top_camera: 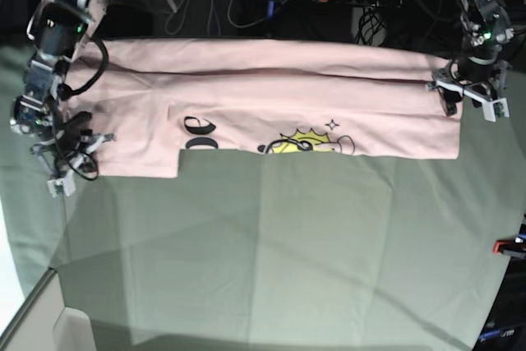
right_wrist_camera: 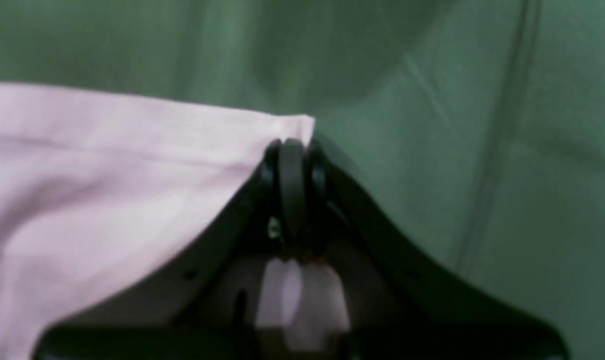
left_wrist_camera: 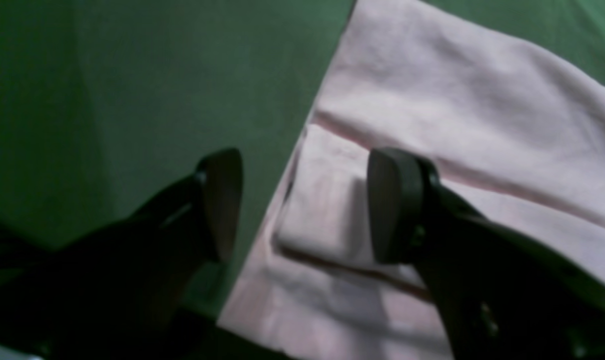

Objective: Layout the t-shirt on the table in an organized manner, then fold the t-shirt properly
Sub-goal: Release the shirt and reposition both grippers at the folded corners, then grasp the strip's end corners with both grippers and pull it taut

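T-shirt point(top_camera: 271, 113) folded into long strip across far side of table point(top_camera: 271, 252). Right gripper point(right_wrist_camera: 292, 150) clamped on shirt corner at scene left; left gripper point(left_wrist_camera: 302, 200) spread wide, empty, over right end.

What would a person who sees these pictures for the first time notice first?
First comes the pale pink t-shirt, folded into a long band across the far half of the table, with a black and yellow print at its near edge. Next come the two arms at its ends: the right gripper is shut on a corner of the cloth, and the left gripper stands open over the other end.
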Controlling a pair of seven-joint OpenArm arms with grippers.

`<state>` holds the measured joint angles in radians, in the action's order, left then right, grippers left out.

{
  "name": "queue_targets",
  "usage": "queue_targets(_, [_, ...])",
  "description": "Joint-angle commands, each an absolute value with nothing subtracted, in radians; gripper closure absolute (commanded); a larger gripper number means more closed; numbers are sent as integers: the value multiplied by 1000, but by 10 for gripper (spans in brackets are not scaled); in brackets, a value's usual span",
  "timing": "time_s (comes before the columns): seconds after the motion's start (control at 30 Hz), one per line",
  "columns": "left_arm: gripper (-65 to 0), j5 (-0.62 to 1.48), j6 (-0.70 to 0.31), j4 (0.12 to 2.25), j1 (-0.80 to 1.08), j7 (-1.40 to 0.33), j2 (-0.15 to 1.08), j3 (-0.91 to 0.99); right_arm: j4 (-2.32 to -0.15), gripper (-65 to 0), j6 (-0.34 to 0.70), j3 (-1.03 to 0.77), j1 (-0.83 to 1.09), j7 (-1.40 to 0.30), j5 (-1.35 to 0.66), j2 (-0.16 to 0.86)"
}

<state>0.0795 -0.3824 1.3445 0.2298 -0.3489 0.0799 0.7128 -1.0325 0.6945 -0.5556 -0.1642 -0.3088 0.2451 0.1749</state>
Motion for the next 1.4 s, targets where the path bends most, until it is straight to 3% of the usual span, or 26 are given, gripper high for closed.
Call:
queue_targets(0.0, [-384, 87, -383, 1365, 223, -326, 91, 717, -1096, 0, 698, -561, -157, -292, 232, 189])
queue_targets(0.4, [-385, 87, -383, 1362, 203, -326, 110, 717, -1506, 0, 698, -602, 107, -292, 232, 82])
queue_targets(0.7, [-385, 87, -383, 1356, 183, -326, 140, 717, -1506, 0, 698, -762, 147, -292, 220, 58])
queue_targets(1.37, [-386, 88, -383, 1357, 180, -325, 154, 789, -1504, 0, 698, -843, 219, -286, 157, 13])
